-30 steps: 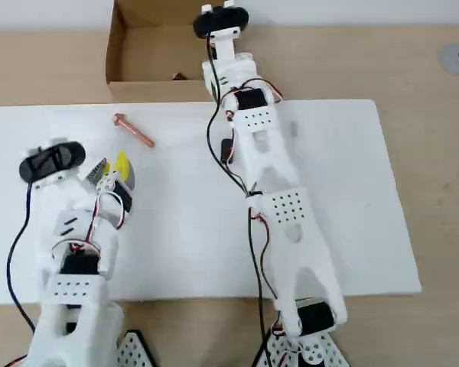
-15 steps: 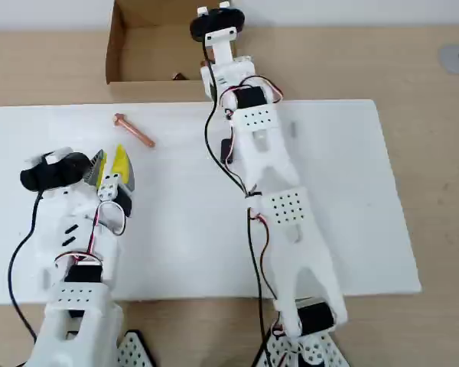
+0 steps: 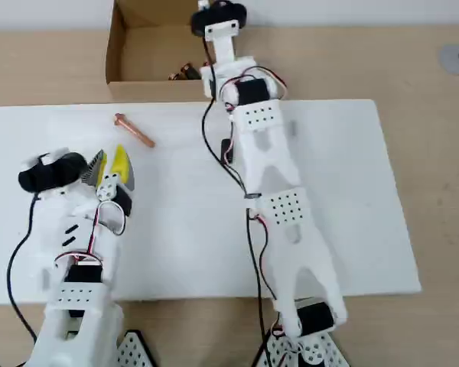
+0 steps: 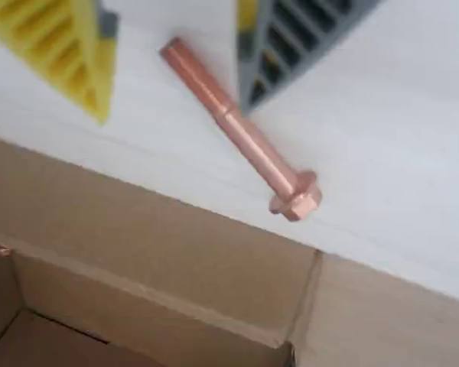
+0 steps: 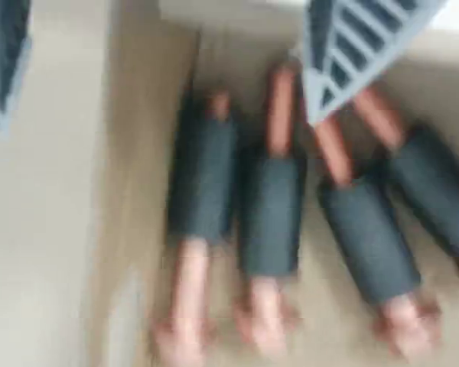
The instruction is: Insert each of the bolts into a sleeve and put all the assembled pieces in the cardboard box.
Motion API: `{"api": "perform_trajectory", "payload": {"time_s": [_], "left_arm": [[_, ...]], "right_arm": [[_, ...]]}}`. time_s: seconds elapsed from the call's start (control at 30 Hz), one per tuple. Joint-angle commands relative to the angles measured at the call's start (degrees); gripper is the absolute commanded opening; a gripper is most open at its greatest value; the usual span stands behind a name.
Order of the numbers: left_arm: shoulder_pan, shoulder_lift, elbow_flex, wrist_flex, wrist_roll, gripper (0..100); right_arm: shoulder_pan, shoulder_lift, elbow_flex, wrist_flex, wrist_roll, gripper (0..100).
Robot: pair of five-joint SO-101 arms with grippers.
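Observation:
One bare copper bolt [image 3: 134, 130] lies on the white mat [image 3: 344, 191], near the cardboard box [image 3: 149, 50]. My left gripper [image 3: 109, 164] hovers above the mat just short of it, open, with a yellow and a grey finger. In the left wrist view the bolt [image 4: 237, 130] lies beyond the yellow finger [image 4: 65, 50] and the grey finger [image 4: 291, 38], its head toward the box wall [image 4: 176, 260]. My right arm [image 3: 249, 115] stretches over the box's near corner. Its gripper [image 5: 157, 118] hangs open above several bolts in dark sleeves [image 5: 271, 206] lying side by side on the box floor.
The box stands on the wooden table [image 3: 413, 69] behind the mat's back edge. Copper ends of the assembled pieces [image 3: 182, 73] show by its front wall. A grey disc [image 3: 457, 57] sits at the far right. The mat's right half is bare but for a dark sleeve beside the right arm.
The left wrist has turned, bringing its fingers to face the bolt. The right arm has shifted a little deeper over the box, and more of the assembled pieces now show inside.

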Motion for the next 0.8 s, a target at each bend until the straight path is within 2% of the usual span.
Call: {"api": "perform_trajectory", "payload": {"time_s": [0.0, 0.13, 0.23, 0.37, 0.5, 0.63, 0.77], "left_arm": [[-2.1, -0.6, -8.5, 12.9, 1.3, 13], [-4.0, -0.3, -23.6, 39.1, 1.3, 13], [-2.8, -0.3, -31.4, 50.0, 0.4, 13], [-0.5, -0.3, -36.1, 56.3, -0.8, 13], [-1.3, 3.4, -38.9, 58.0, 0.6, 13], [-3.3, 16.6, -46.1, 60.9, 0.9, 13], [-5.4, 35.6, -59.1, 66.6, 1.0, 13]], "right_arm": [[-0.3, -13.2, -3.2, 10.6, -5.2, 29.3], [-1.8, -21.2, -3.4, 22.7, -5.5, 29.3], [-3.2, -25.4, -3.3, 31.8, -5.5, 29.3], [-3.3, -28.0, 1.7, 32.0, -5.5, 29.3], [-4.5, -32.7, 15.6, 32.0, -5.5, 29.3], [-6.9, -41.0, 35.1, 32.0, -5.5, 29.3], [-8.6, -51.0, 52.9, 31.9, -5.4, 29.2]]}}
